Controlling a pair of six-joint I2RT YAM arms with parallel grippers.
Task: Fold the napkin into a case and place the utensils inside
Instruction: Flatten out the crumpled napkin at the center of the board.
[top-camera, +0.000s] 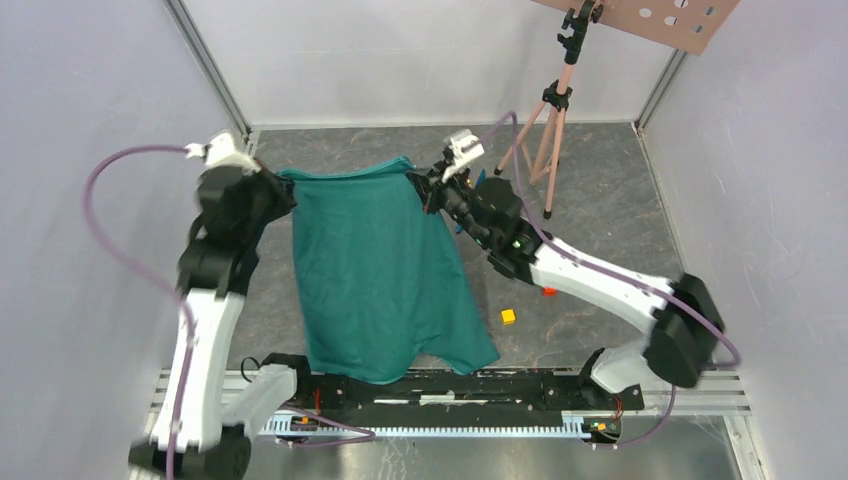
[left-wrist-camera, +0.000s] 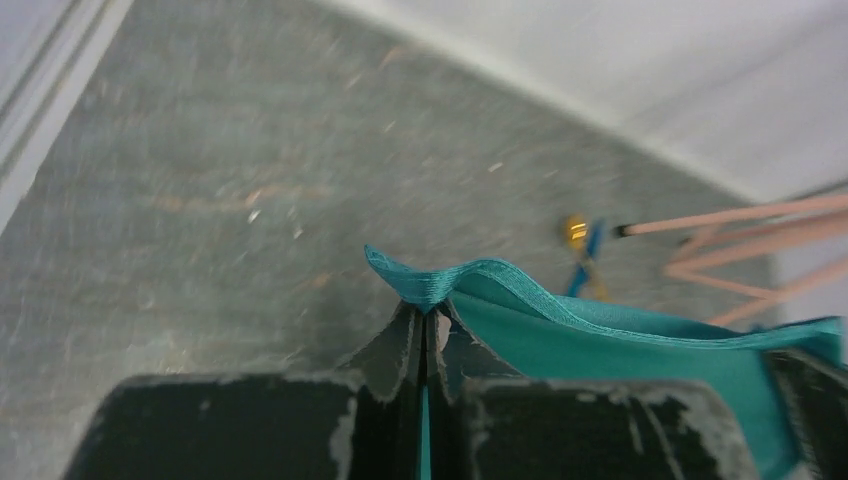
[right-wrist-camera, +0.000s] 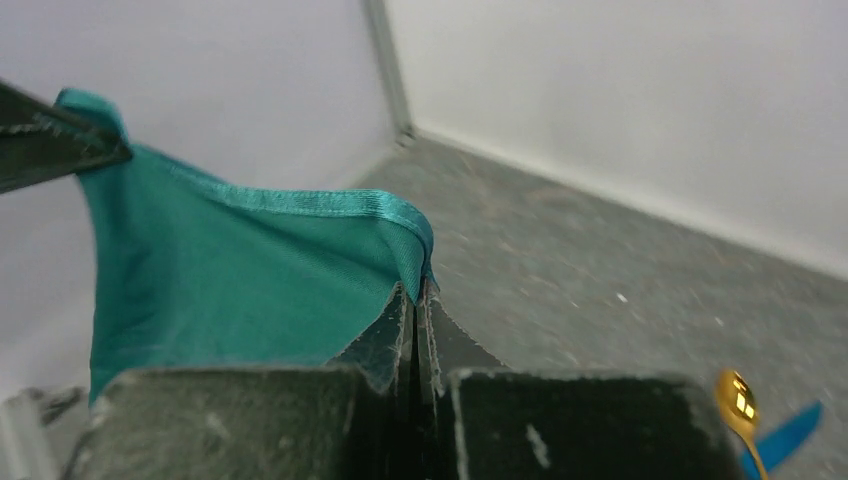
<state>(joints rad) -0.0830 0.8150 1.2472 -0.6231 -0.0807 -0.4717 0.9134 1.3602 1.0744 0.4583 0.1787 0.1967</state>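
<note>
Grey surface (top-camera: 600, 190), white walls around it. Napkin (top-camera: 385, 270) hangs lifted between both arms, lower hem trailing near the front rail. Risk: each grip is only on a corner hem, so pulling apart could slip one free. Spoon (right-wrist-camera: 738, 400) and blue knife (right-wrist-camera: 785, 435) lie near the right arm and could get swept. Left pincer (left-wrist-camera: 428, 325) is fully closed on the left top corner, right pincer (right-wrist-camera: 415, 300) fully closed on the right one.
</note>
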